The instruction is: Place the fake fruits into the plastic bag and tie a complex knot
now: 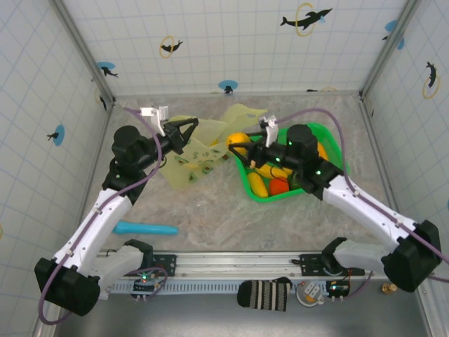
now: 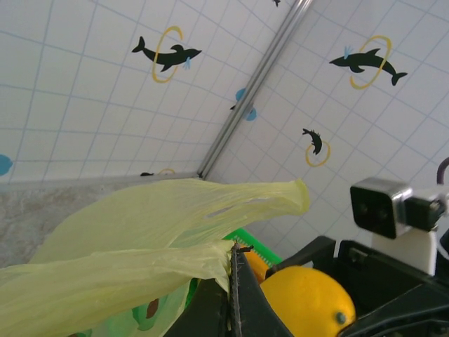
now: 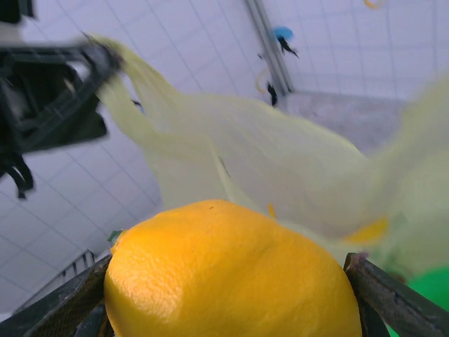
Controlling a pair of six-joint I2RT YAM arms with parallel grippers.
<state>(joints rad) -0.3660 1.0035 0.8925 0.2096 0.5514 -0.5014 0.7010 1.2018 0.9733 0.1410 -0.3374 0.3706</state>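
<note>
While bananas (image 1: 258, 184) lie in the green tray (image 1: 331, 139), left hand (image 1: 196, 124) clamps the plastic bag (image 1: 191, 166), right hand (image 1: 241, 148) grips a lemon (image 3: 231, 274).

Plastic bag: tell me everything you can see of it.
The plastic bag is thin, translucent, pale yellow-green film printed with avocado halves. It is crumpled, its lower part on the table left of the green tray. The left gripper is shut on a bunched upper edge, holding it up; another flap reaches towards the back wall. The right gripper's yellow fruit hangs close by it.
</note>
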